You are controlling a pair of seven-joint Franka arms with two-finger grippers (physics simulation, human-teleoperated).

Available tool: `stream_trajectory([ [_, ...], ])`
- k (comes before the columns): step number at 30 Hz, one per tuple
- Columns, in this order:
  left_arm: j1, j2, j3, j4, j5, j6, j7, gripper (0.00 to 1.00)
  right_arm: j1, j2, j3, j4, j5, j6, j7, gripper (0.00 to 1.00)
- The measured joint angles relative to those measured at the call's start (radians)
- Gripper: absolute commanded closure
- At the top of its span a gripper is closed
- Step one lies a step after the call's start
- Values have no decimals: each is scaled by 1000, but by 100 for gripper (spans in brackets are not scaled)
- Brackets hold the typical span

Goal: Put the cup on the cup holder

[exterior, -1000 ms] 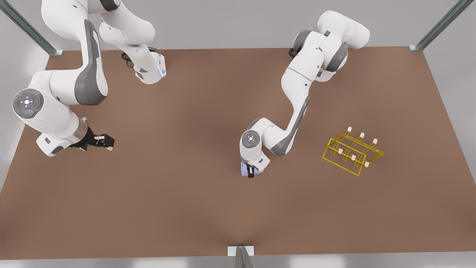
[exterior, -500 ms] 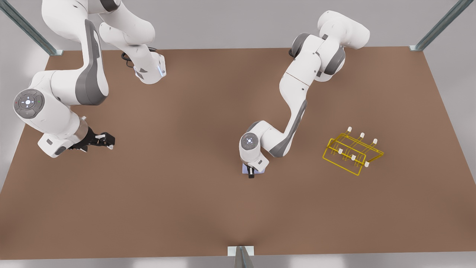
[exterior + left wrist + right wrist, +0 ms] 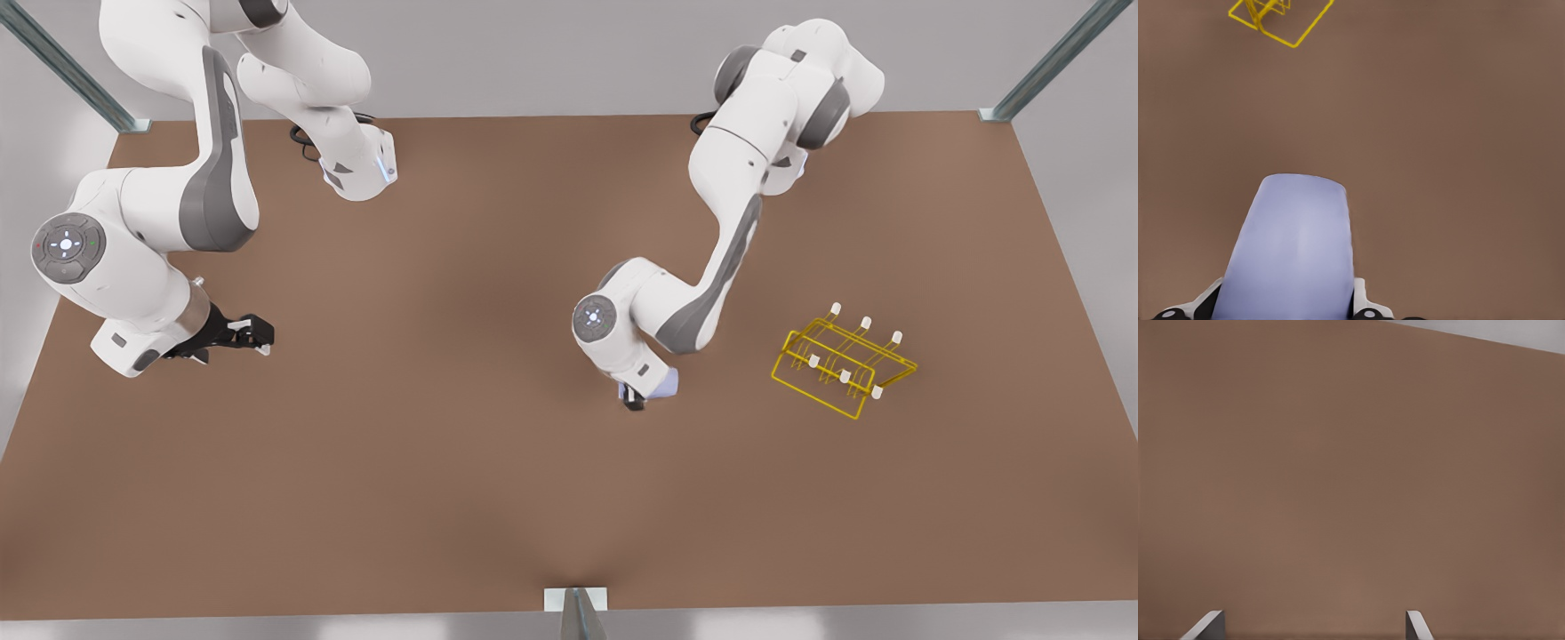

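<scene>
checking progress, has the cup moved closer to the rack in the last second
Yes. Held by the left gripper, the cup has shifted toward the front view's right, nearer the cup holder.

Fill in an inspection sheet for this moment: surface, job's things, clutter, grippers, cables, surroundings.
Surface: brown table, bare apart from the job's things.
Job's things: cup held in the left gripper; cup holder stands apart from it, toward the front view's right, no cup on its pegs.
Clutter: nothing seen.
Grippers: left gripper shut on the cup; right gripper open, waiting at the front view's left.
Cables: dark cable at the right arm's base.
Surroundings: grey walls, metal frame posts.
</scene>
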Motion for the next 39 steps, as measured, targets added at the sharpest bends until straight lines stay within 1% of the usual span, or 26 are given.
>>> stream_trajectory([
  [3, -6, 5, -1, -2, 153, -172, 4, 20, 0, 0, 0, 0, 0, 0, -5, 0],
  [8, -6, 31, -1, -13, 372, -392, 11, 20, -1, 1, 0, 1, 0, 0, -10, 0],
  [14, 13, 49, 2, -33, 566, -551, 25, 20, -2, 7, -1, 4, 0, 1, -15, 0],
  [20, 59, 83, 17, -36, 670, -604, 34, 20, -2, 7, -1, 3, 0, 0, -19, 0],
  [27, 108, 86, 18, -97, 762, -616, 36, 20, -4, 7, -1, 3, -1, -1, -22, 0],
  [39, 154, 69, 18, -216, 838, -590, 11, 20, -5, 7, -3, 3, -1, -5, -27, 0],
])
